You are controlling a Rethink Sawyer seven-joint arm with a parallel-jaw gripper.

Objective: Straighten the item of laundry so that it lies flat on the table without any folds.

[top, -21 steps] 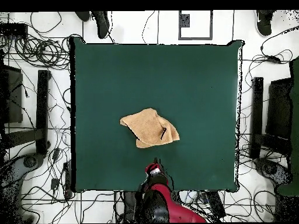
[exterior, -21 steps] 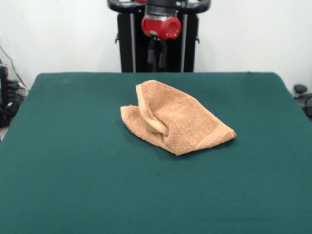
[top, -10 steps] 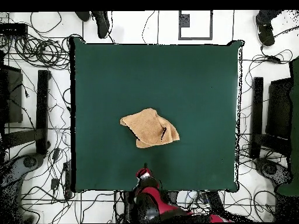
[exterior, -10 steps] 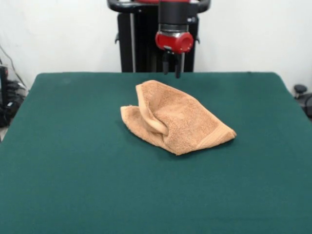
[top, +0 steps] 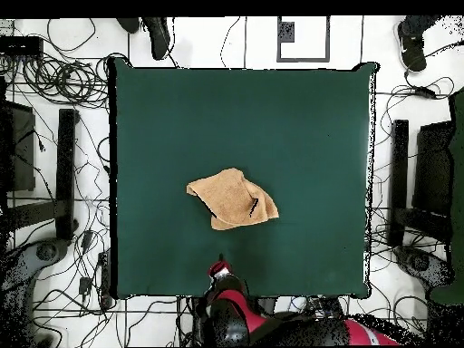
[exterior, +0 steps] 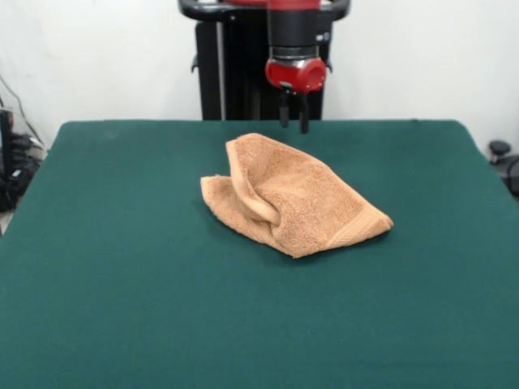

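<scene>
The dark green surface [exterior: 122, 308] carries a rumpled, folded orange-tan towel [exterior: 296, 198] near its middle. The claw [exterior: 293, 120] hangs narrowly parted above the far edge, clear of the towel. Cables [top: 63, 77] litter the floor.

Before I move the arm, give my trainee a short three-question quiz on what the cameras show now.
1. True or false: the towel lies flat with no folds.
2. Where is the pincer? A) clamped on the towel B) above the table's far edge, clear of the towel C) out of view
3. Fill in: the pincer's fingers are ____.

Key: 1 false, a fold stands up on it; 2 B; 3 open, holding nothing.
</scene>
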